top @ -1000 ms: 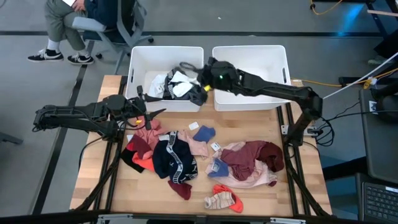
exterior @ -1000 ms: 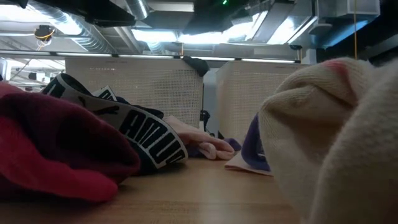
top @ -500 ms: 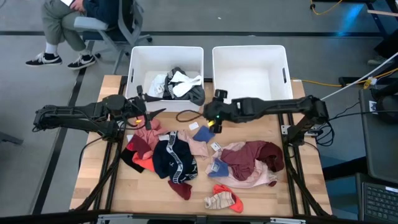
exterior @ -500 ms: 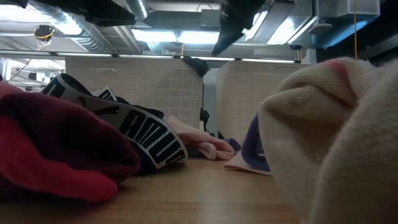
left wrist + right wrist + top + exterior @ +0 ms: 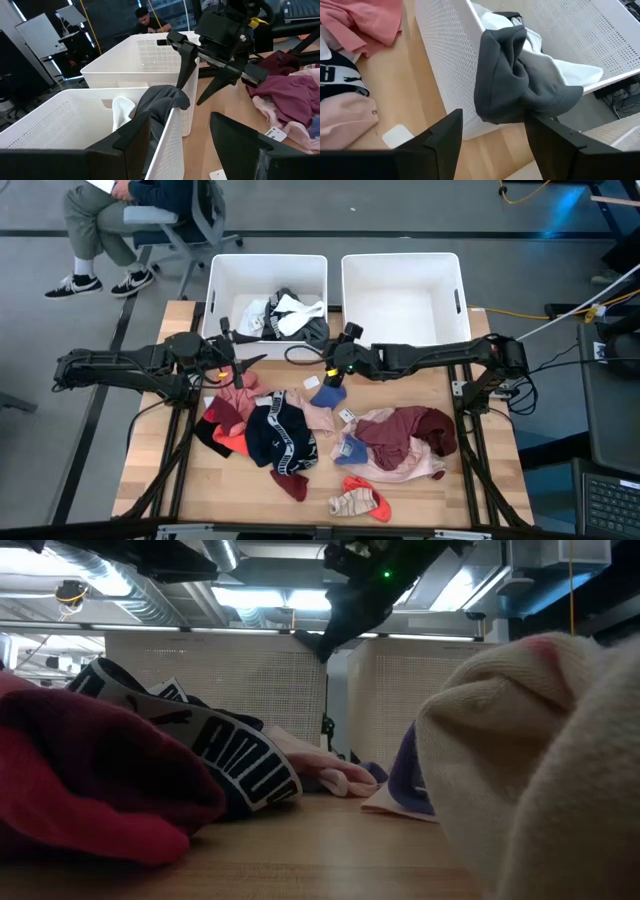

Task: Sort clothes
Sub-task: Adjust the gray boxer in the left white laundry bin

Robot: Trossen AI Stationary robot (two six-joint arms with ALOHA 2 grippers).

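Observation:
Clothes lie in a loose pile on the wooden table: a red and pink piece, a navy garment with a white band, a blue sock, a maroon garment and a beige and red sock. White, black and grey pieces lie in the left white bin. A grey garment hangs over that bin's near right rim. My right gripper is open and empty just in front of that rim. My left gripper is open and empty, near the left bin's front wall.
The right white bin stands at the far edge beside the left one. A person sits on a chair beyond the table's far left corner. Bare wood shows in front of the right bin and along the near left edge.
My right gripper has come from above the left bin toward the table's near edge and down, and now stands at about rim height in front of the bins. The grey garment now hangs over the bin's rim.

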